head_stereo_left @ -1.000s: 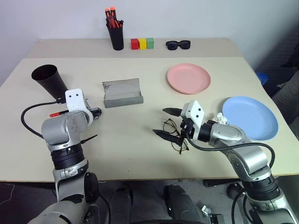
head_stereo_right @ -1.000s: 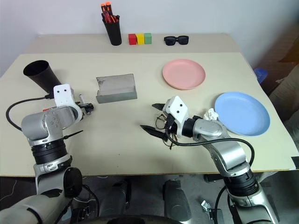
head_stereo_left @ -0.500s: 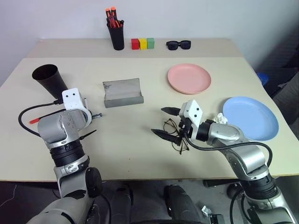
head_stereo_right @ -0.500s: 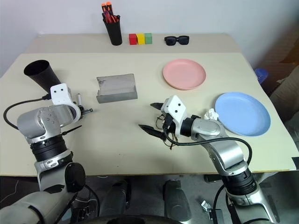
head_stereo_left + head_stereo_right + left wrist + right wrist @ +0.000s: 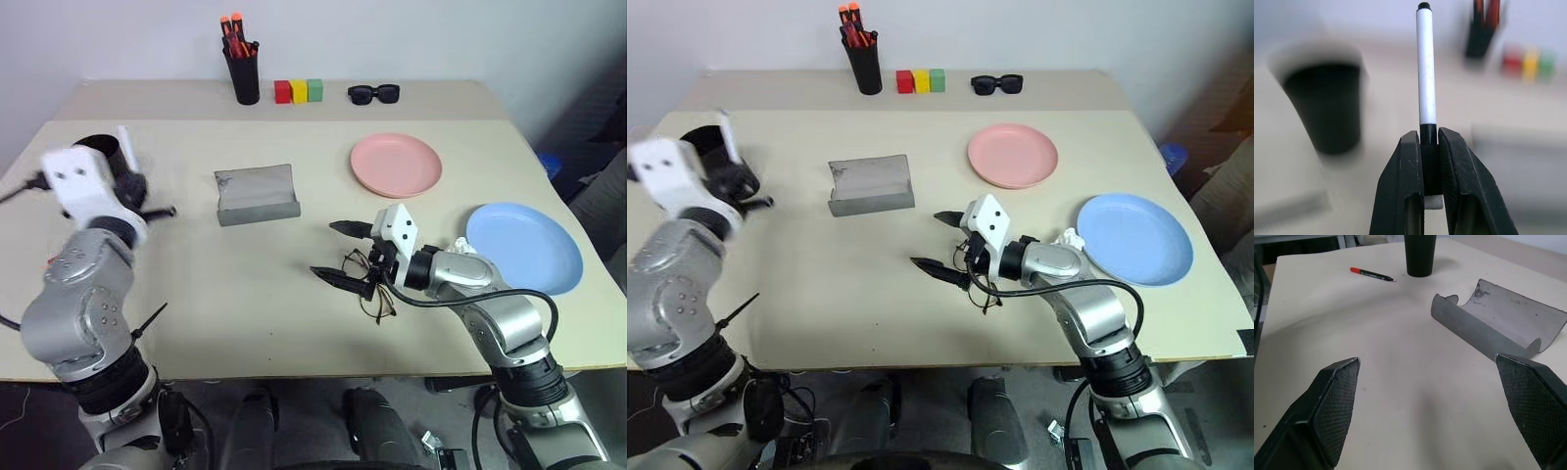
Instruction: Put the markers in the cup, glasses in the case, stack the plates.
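White marker (image 5: 1425,73) sat pinched in left claw (image 5: 1429,147) near cup (image 5: 1324,105); right claw (image 5: 349,252) spread over glasses (image 5: 366,284); plates (image 5: 396,164) unstacked, case (image 5: 257,194) empty.

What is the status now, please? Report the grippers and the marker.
Left gripper shut on white marker, raised near the cup. Right gripper open beside the glasses. Red-ended marker on the table. Nothing in the way.

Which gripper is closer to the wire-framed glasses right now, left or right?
Right. The right gripper hovers open directly beside the glasses on the table's near middle. The left gripper, shut on the white marker, is far across the table by the cup.
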Controlling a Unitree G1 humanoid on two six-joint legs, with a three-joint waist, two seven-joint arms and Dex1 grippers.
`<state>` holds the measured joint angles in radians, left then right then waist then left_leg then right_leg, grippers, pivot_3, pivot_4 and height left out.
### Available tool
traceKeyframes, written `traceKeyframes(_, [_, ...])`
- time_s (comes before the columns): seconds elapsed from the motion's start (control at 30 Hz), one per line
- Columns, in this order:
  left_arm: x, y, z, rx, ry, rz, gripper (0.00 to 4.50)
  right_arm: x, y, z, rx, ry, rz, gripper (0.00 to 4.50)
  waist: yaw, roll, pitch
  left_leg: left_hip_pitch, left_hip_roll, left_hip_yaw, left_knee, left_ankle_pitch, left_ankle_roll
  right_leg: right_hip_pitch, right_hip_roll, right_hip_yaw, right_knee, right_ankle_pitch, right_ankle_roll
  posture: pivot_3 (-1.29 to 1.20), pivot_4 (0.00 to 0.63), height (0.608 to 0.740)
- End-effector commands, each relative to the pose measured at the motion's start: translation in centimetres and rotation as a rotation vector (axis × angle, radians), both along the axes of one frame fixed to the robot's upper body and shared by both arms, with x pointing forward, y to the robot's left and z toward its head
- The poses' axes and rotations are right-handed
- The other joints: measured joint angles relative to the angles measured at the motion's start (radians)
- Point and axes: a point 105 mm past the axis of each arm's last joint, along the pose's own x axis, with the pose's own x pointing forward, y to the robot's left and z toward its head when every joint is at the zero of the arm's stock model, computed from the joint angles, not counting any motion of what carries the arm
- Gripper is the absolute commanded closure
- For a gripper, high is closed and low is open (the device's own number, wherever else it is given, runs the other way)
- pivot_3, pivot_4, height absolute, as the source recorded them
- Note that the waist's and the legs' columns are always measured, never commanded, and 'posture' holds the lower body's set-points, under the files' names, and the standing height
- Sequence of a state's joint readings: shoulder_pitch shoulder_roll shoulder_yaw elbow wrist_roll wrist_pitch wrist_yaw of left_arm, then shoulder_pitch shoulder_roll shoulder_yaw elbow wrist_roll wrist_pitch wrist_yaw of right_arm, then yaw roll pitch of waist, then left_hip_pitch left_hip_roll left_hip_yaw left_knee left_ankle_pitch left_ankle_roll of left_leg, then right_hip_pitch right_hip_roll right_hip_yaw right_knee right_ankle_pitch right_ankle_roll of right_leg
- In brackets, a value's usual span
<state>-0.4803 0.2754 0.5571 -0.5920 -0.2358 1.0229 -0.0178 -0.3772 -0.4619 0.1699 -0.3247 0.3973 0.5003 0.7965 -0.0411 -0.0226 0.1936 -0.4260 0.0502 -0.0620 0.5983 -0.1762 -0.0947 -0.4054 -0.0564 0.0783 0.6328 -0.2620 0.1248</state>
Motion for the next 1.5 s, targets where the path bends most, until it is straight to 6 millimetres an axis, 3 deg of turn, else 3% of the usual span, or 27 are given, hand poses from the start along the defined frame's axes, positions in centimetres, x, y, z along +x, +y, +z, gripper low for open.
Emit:
traceKeyframes(0.03, [-1.3, 4.8, 4.4, 0.152, -0.167, 0.357, 4.46, 0.0, 0.9, 1.6, 0.032, -0.066, 0.047, 0.00, -0.002, 0.000, 0.000, 0.000, 0.000, 0.000, 0.000, 0.000, 0.000, 0.000, 0.000, 0.000, 0.000, 0.000, 0.000, 0.00, 0.150, 0.740])
traceKeyframes(0.1, [-0.9, 6.1, 5.3, 0.215, -0.193, 0.472, 4.46, 0.2, 1.4, 2.1, 0.050, -0.082, 0.059, 0.00, -0.002, 0.000, 0.000, 0.000, 0.000, 0.000, 0.000, 0.000, 0.000, 0.000, 0.000, 0.000, 0.000, 0.000, 0.000, 0.00, 0.150, 0.740])
traceKeyframes(0.23, [1.7, 7.2, 6.0, 0.243, -0.238, 0.532, 4.46, 0.6, 3.2, 4.0, 0.128, -0.116, 0.086, 0.00, 0.006, -0.001, 0.000, 0.000, 0.000, 0.000, 0.000, 0.000, 0.000, 0.000, 0.000, 0.000, 0.000, 0.002, 0.003, 0.00, 0.150, 0.740])
traceKeyframes(0.37, [4.7, 7.6, 5.2, 0.245, -0.212, 0.518, 4.46, 1.1, 4.5, 5.8, 0.202, -0.139, 0.088, 0.00, 0.009, -0.001, 0.000, 0.000, 0.000, 0.000, 0.000, 0.000, 0.000, 0.000, 0.000, -0.001, 0.000, 0.002, 0.004, 0.00, 0.150, 0.740])
traceKeyframes(0.57, [7.5, 7.2, 3.5, 0.271, -0.175, 0.466, 4.46, 1.4, 5.4, 7.1, 0.279, -0.148, 0.062, 0.00, 0.005, -0.001, 0.000, -0.001, 0.000, 0.000, -0.002, 0.000, 0.000, -0.001, 0.000, -0.001, 0.000, 0.004, 0.007, 0.00, 0.150, 0.740])
traceKeyframes(0.9, [8.6, 7.2, 1.1, 0.240, -0.141, 0.416, 4.46, 1.4, 5.4, 6.3, 0.274, -0.140, 0.017, 0.00, 0.003, -0.001, 0.000, -0.001, 0.000, 0.000, -0.002, 0.000, 0.000, -0.002, 0.000, -0.001, 0.001, 0.004, 0.007, 0.00, 0.150, 0.740])
traceKeyframes(1.23, [9.3, 7.4, 0.3, 0.231, -0.115, 0.403, 4.46, 1.5, 5.4, 6.3, 0.270, -0.144, 0.016, 0.00, 0.003, -0.001, 0.000, -0.001, 0.000, 0.000, -0.002, 0.001, -0.001, -0.002, 0.000, -0.001, 0.001, 0.004, 0.007, 0.00, 0.150, 0.740])
traceKeyframes(1.47, [9.4, 7.6, 0.2, 0.235, -0.110, 0.428, 1.27, 1.4, 5.4, 6.1, 0.267, -0.141, 0.016, 0.00, 0.003, -0.001, 0.000, 0.000, 0.000, 0.000, -0.002, 0.001, -0.001, -0.002, 0.000, -0.001, 0.001, 0.004, 0.007, 0.00, 0.150, 0.740])
traceKeyframes(1.5, [9.4, 7.6, 0.2, 0.233, -0.111, 0.429, 1.27, 1.4, 5.4, 6.1, 0.267, -0.141, 0.016, 0.00, 0.003, -0.001, 0.000, 0.000, 0.000, 0.000, -0.002, 0.001, -0.001, -0.002, 0.000, -0.001, 0.001, 0.004, 0.007, 0.00, 0.150, 0.740])
